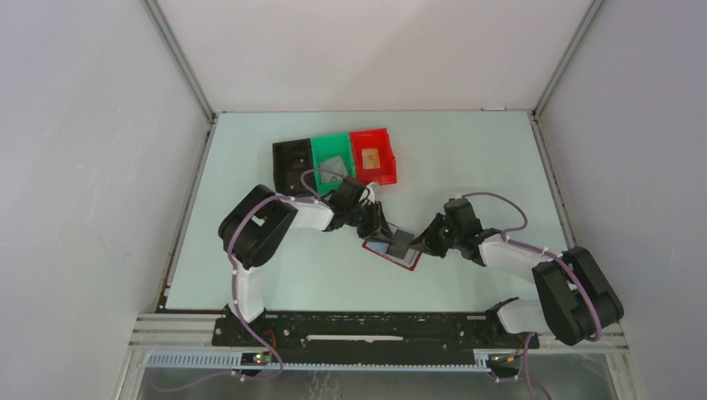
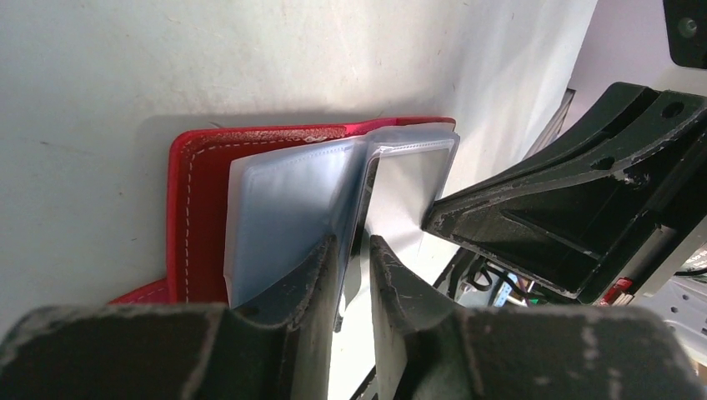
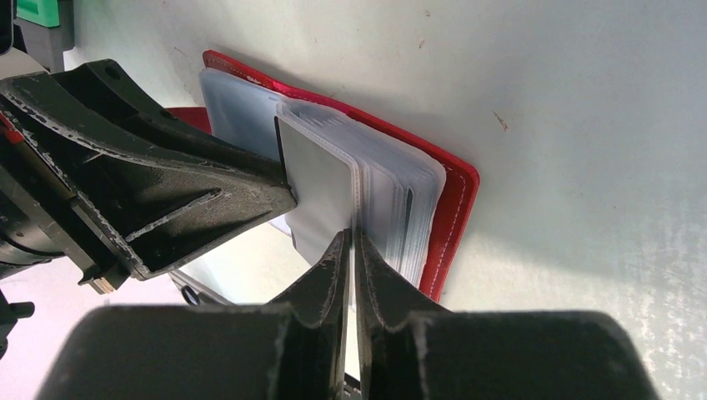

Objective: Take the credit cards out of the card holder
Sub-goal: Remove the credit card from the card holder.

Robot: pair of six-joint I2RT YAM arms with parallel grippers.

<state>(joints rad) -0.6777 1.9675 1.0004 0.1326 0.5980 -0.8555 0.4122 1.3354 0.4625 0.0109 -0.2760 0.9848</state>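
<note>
The dark-red card holder (image 1: 390, 254) lies open on the table, its clear sleeves fanned out (image 3: 408, 200). One grey-looking sleeve leaf (image 3: 317, 200) stands upright; I cannot tell whether a card is inside it. A light blue card (image 2: 283, 217) shows through the flat sleeve on the holder (image 2: 196, 217). My right gripper (image 3: 350, 242) is shut on the upright leaf's near edge. My left gripper (image 2: 352, 250) straddles the same leaf from the other side, its jaws a narrow gap apart. Both grippers, left (image 1: 388, 235) and right (image 1: 417, 244), meet over the holder.
Three small bins stand in a row behind the holder: black (image 1: 292, 165), green (image 1: 321, 150) holding a grey card (image 1: 333, 167), and red (image 1: 385, 146) holding a tan card (image 1: 372, 158). Grey walls enclose the pale table (image 1: 467, 167) on three sides.
</note>
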